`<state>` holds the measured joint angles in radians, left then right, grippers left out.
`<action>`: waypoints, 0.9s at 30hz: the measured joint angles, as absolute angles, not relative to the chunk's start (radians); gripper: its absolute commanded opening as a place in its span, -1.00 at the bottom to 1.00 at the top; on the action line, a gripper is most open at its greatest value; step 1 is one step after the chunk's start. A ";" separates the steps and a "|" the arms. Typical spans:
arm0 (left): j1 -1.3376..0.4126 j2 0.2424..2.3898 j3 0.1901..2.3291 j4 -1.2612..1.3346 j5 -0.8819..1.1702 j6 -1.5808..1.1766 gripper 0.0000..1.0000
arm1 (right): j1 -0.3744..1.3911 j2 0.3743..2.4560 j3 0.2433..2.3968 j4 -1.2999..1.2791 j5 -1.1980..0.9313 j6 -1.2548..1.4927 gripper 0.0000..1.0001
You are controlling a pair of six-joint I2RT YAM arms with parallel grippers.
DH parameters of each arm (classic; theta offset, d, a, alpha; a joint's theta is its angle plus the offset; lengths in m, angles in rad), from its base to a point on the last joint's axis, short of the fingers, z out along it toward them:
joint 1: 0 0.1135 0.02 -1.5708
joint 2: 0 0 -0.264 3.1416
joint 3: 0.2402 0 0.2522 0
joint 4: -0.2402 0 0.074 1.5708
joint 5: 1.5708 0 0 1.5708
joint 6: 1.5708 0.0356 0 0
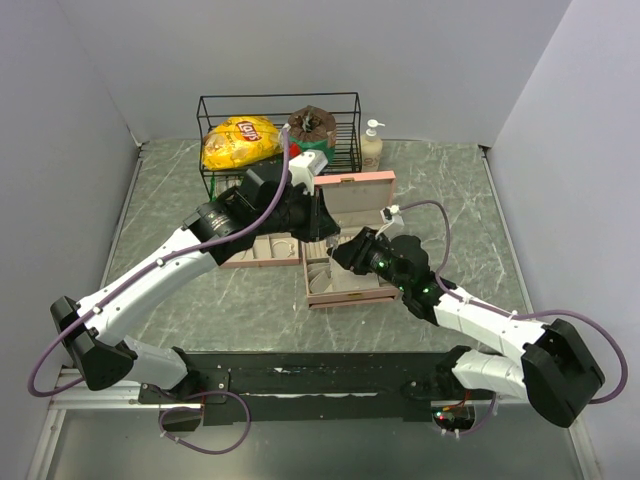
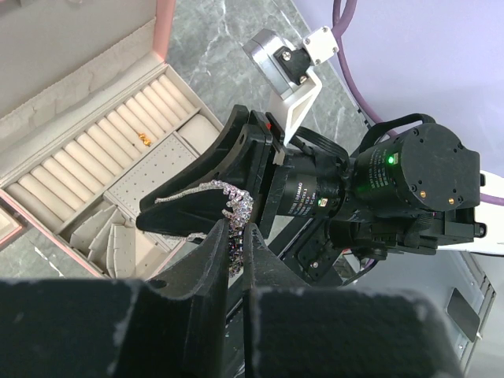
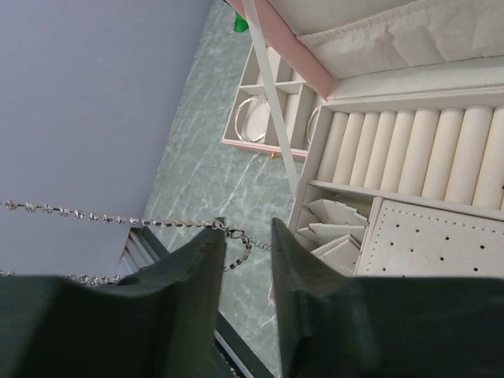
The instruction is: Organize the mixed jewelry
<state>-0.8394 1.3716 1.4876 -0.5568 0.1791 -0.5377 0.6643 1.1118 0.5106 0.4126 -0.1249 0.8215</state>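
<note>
Trailing chain [image 3: 102, 217], far end cut off

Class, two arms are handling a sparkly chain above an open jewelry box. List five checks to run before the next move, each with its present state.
1. Left fingers clamp the chain: ok, it runs into their narrow gap.
2. Right fingers closed on the chain: not ok, a gap shows between them and the chain only crosses one tip.
3. Chain free of knots: cannot tell, it runs out of the right wrist view.
4. Pink box open, ring rolls exposed: ok.
5. Far compartments free: not ok, hoops lie in at least two.
</note>
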 measured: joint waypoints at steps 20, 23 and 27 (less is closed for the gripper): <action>-0.840 1.247 1.308 -0.440 0.107 -0.561 -0.99 | 0.663 1.023 0.600 0.223 -0.028 0.723 -1.00; -0.841 1.235 1.250 -0.395 0.092 -0.571 -0.98 | 0.656 1.023 0.650 0.166 0.012 0.685 -1.00; -0.841 1.233 1.198 -0.333 0.073 -0.580 -0.98 | 0.632 1.026 0.698 0.113 0.055 0.646 -1.00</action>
<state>-0.8410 1.2331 1.1980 -0.3332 0.0727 -0.5804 0.6315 1.0260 0.6983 0.1127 0.0551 0.6460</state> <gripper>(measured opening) 0.133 0.054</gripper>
